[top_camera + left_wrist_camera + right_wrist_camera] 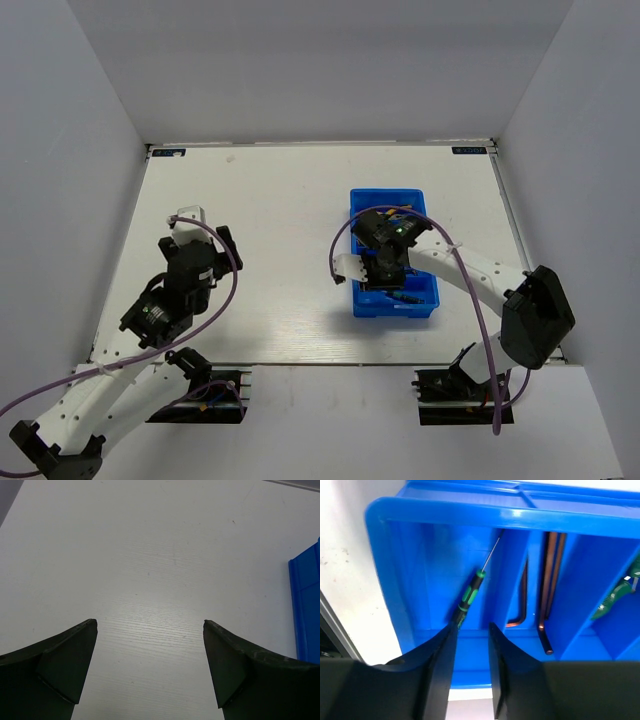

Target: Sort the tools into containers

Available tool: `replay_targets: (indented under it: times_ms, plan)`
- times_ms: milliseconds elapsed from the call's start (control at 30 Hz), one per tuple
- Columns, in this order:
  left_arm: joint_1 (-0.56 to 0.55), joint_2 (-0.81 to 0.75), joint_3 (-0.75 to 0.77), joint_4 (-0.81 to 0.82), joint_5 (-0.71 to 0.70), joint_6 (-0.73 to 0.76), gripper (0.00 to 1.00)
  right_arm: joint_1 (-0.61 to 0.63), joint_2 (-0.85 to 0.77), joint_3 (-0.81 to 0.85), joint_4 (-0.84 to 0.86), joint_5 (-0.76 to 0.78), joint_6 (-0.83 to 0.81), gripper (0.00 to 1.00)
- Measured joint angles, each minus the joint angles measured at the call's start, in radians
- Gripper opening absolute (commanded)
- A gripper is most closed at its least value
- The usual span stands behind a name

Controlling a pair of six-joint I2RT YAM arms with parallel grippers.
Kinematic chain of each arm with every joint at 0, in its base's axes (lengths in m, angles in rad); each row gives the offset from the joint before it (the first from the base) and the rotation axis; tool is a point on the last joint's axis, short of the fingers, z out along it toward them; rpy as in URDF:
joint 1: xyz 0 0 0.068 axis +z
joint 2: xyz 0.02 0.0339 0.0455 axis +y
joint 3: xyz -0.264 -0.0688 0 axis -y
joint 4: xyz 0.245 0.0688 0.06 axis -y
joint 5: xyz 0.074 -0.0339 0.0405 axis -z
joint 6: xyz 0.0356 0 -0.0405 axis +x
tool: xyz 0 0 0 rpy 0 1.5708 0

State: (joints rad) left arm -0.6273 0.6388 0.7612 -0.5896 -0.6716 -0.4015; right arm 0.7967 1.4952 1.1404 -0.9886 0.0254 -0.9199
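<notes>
The bright blue tray (388, 193) stands right of the table's middle, with its containers (470, 512) running lengthwise in the right wrist view. My right gripper (385, 278) hangs over the tray's near end. Its jaws (472, 626) are open a little, with only blue plastic between them. A thin dark screwdriver with green bands (472, 589) lies slanted in the left compartment, its handle end hidden behind my right gripper's left fingertip. Brown hex keys (522, 600) lie in the compartment to its right. A green-handled tool (615, 597) shows at the far right. My left gripper (149, 621) is wide open over bare table.
In the left wrist view, the tray's blue edge (305, 610) shows at the right. White walls close in the table on three sides. My left arm (175, 290) stands well left of the tray.
</notes>
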Motion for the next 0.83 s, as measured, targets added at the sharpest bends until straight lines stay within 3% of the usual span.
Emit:
replay_targets:
  times_ms: [100, 167, 200, 233, 267, 333, 367, 500, 533, 567, 600, 667, 700, 833]
  plan:
    - [0.0, 0.002, 0.0, 0.005, 0.008, 0.004, 0.97, -0.011, -0.001, 0.022, -0.002, -0.014, 0.004, 0.39]
    - [0.0, 0.002, -0.001, 0.013, 0.013, 0.007, 0.93, -0.019, -0.008, 0.036, -0.003, -0.035, 0.008, 0.32]
    - [0.0, 0.002, -0.002, 0.018, 0.018, 0.01, 0.88, -0.024, -0.017, 0.043, -0.004, -0.047, 0.011, 0.12]
    - [0.0, 0.002, -0.002, 0.023, 0.023, 0.012, 0.81, -0.03, -0.03, 0.051, -0.003, -0.058, 0.023, 0.0]
    - [0.0, 0.002, -0.003, 0.035, 0.032, 0.021, 0.51, -0.038, -0.049, 0.06, 0.002, -0.056, 0.051, 0.0]
    - [0.0, 0.004, -0.01, 0.06, 0.055, 0.036, 0.06, -0.058, -0.094, 0.051, 0.06, -0.028, 0.117, 0.0]
    - [0.0, 0.009, -0.013, 0.071, 0.074, 0.051, 0.0, -0.073, -0.128, 0.029, 0.122, 0.012, 0.163, 0.0]
    - [0.001, 0.089, -0.01, 0.127, 0.195, 0.132, 0.0, -0.197, -0.226, -0.065, 0.354, 0.178, 0.369, 0.0]
    - [0.001, 0.125, -0.005, 0.139, 0.24, 0.158, 0.08, -0.253, -0.226, -0.064, 0.385, 0.193, 0.427, 0.12]
    - [0.001, 0.156, 0.005, 0.144, 0.272, 0.183, 0.25, -0.304, -0.226, -0.063, 0.419, 0.205, 0.498, 0.51]
    - [0.001, 0.201, 0.021, 0.155, 0.311, 0.211, 0.64, -0.356, -0.226, -0.061, 0.444, 0.216, 0.564, 0.69]
    - [0.001, 0.279, 0.062, 0.155, 0.364, 0.244, 0.77, -0.444, -0.229, -0.061, 0.472, 0.24, 0.663, 0.91]
    - [0.001, 0.317, 0.085, 0.159, 0.383, 0.262, 0.83, -0.47, -0.233, -0.064, 0.483, 0.254, 0.703, 0.91]
    - [0.001, 0.388, 0.117, 0.186, 0.427, 0.313, 0.89, -0.488, -0.309, -0.129, 0.539, 0.341, 0.799, 0.91]
